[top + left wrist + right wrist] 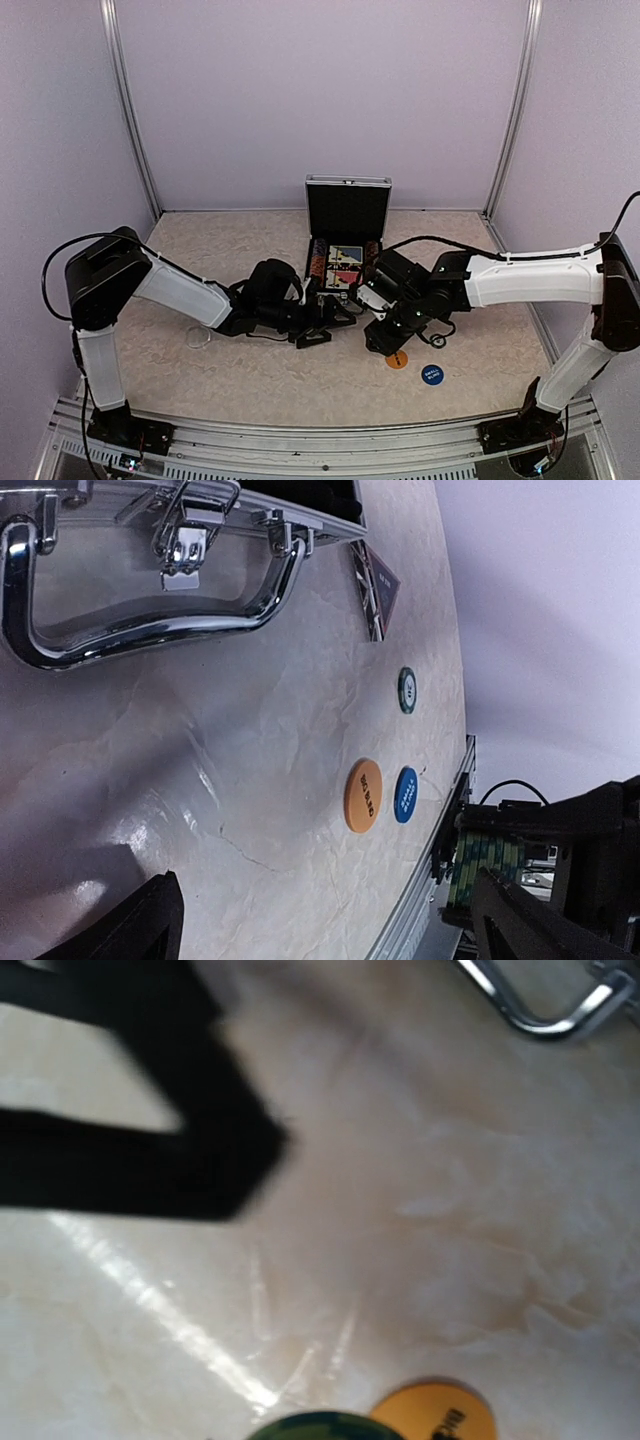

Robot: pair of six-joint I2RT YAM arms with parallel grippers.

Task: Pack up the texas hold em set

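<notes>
The texas hold em set's silver case [347, 182] stands open at mid table, with cards and red chips in its black tray. Its handle [140, 630] fills the top of the left wrist view. On the table lie a dark triangular marker [378, 585], a single green-and-white chip [407, 690], an orange disc [397, 359] [364, 795] [435, 1417] and a blue disc [432, 374] [406, 794]. My left gripper [325, 328] [325, 915] hangs open and empty just in front of the case. My right gripper [384, 338] is shut on a stack of green-and-white chips [484, 864] [325, 1428], above the table near the orange disc.
A small clear round object [198, 338] lies on the table just on the near side of the left forearm. Lilac walls with metal posts close in the table on three sides. A metal rail [300, 440] runs along the near edge. The two grippers are close together in front of the case.
</notes>
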